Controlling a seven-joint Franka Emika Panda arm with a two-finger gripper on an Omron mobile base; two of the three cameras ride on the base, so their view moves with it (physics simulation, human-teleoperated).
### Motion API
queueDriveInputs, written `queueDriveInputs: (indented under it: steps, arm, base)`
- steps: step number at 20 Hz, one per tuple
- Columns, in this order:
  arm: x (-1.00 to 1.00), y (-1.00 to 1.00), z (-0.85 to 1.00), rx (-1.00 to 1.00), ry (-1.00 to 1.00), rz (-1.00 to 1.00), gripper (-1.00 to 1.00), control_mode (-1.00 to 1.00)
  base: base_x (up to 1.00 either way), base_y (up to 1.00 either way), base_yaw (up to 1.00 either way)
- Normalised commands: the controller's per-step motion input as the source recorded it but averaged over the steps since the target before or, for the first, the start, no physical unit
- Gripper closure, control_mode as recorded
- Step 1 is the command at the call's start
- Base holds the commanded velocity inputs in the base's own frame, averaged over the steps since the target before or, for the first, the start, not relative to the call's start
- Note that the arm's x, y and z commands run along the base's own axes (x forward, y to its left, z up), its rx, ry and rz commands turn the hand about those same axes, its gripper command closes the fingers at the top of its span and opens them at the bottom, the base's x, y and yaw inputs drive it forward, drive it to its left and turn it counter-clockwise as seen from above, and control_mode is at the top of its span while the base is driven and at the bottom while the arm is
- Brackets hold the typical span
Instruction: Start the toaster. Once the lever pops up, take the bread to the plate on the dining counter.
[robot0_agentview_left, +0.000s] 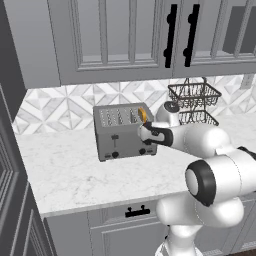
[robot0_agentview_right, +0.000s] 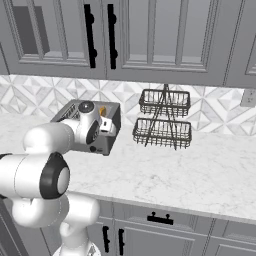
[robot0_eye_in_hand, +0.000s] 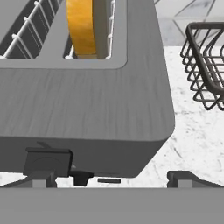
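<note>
The spread gripper (robot0_eye_in_hand: 109, 179) is hovering at the toaster (robot0_agentview_left: 122, 131) front, where its small stiff lever (robot0_eye_in_hand: 82, 177) is likely needing a firm downward push.

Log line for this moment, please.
phase: at toaster front | bread: in rightmost slot | gripper: low by right lever, jaws open | wire basket: right

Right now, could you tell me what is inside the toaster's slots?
One bread slice stands in the toaster's rightmost slot; its lower part is hidden inside.

The toaster (robot0_eye_in_hand: 87, 109) looks like matt brushed grey metal (faintly streaked), on a smooth white veined marble worktop (robot0_agentview_left: 75, 170).
</note>
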Motion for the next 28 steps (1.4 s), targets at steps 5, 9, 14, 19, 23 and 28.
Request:
queueDriveInputs:
  steps: [5,9,14,19,23,28]
  arm:
    - [0.03,0.00,-0.16,0.00,0.00,0.00,-1.00,-1.00]
    - [0.01,0.00,-0.18,0.00,0.00,0.00,-1.00,-1.00]
    - [0.00,0.00,-0.27,0.00,0.00,0.00,-1.00,-1.00]
    - [0.00,0.00,-0.26,0.00,0.00,0.00,-1.00,-1.00]
    - [0.00,0.00,-0.23,0.00,0.00,0.00,-1.00,-1.00]
    - [0.01,0.00,-0.15,0.00,0.00,0.00,-1.00,-1.00]
  base:
    - [0.00,0.00,0.00]
    - [0.00,0.00,0.00]
    - [0.00,0.00,0.00]
    - [0.00,0.00,0.00]
    - [0.00,0.00,0.00]
    - [0.00,0.00,0.00]
